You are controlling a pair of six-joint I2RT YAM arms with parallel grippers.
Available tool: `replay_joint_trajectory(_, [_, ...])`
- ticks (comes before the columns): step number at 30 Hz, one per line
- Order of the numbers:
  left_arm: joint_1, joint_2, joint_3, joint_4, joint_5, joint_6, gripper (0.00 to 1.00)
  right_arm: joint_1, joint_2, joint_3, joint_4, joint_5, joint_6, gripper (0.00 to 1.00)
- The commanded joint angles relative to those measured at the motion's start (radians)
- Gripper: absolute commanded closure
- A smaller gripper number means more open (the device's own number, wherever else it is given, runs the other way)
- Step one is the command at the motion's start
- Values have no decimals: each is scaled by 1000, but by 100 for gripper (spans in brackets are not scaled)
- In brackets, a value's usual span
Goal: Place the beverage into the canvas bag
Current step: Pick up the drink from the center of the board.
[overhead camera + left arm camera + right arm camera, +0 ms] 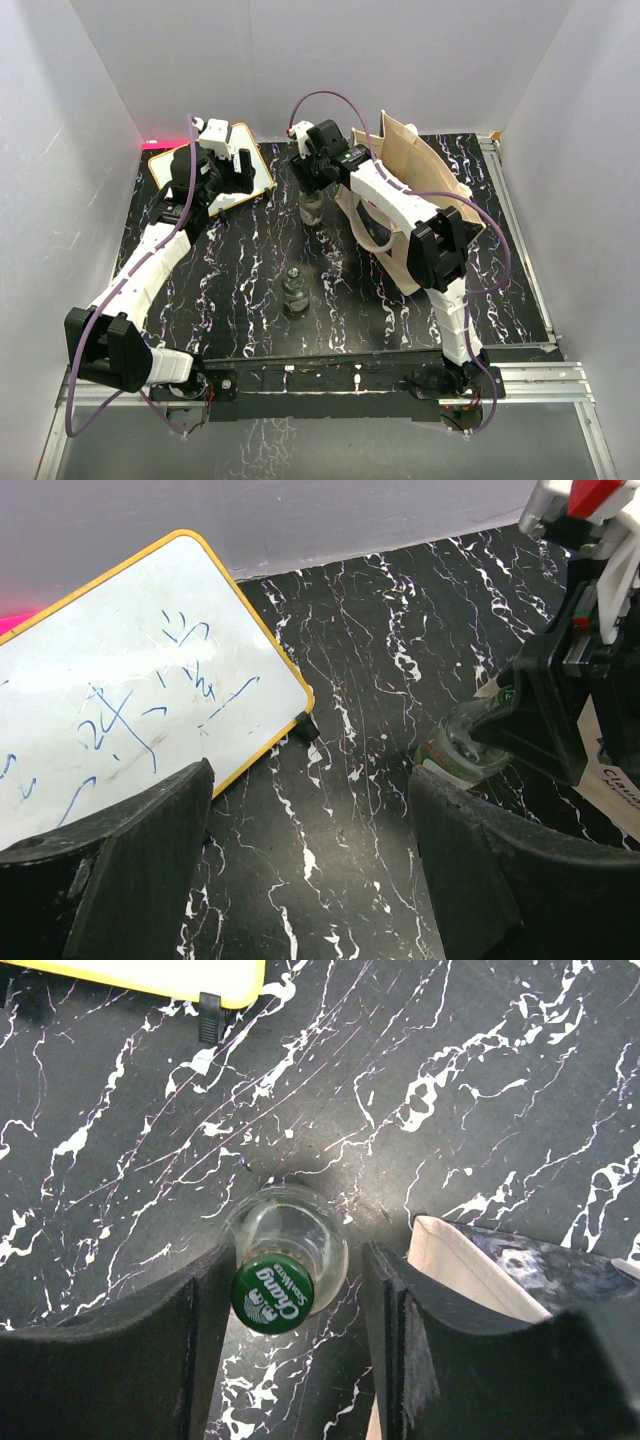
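Observation:
The beverage is a clear glass bottle (300, 1230) with a green cap (272, 1297), standing upright on the black marbled table just left of the canvas bag (425, 185). My right gripper (297, 1260) reaches down over it with one finger on each side. The left finger (190, 1320) is against the glass and a narrow gap remains at the right finger (385, 1300), so the gripper is still closing. The same bottle (462, 748) shows in the left wrist view under the right arm. My left gripper (310, 810) hangs open and holds nothing beside the whiteboard.
A yellow-framed whiteboard (225, 170) lies at the back left. A second bottle (295, 290) stands mid-table. A beige bag strap (460, 1270) lies right beside my right finger. White walls close in the back and both sides.

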Motion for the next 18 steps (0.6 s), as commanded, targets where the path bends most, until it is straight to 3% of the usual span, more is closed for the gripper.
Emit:
replay_joint_trajectory(1, [5, -1, 28, 21, 13, 2, 23, -11, 7, 6, 17, -23, 16, 47])
replay_joint_trajectory(11, [4, 16, 38, 24, 29, 1, 23, -24, 7, 17, 19, -27, 21, 50])
replay_joint_trajectory(18, [6, 31, 44, 35, 45, 0, 23, -32, -10, 20, 20, -23, 20, 69])
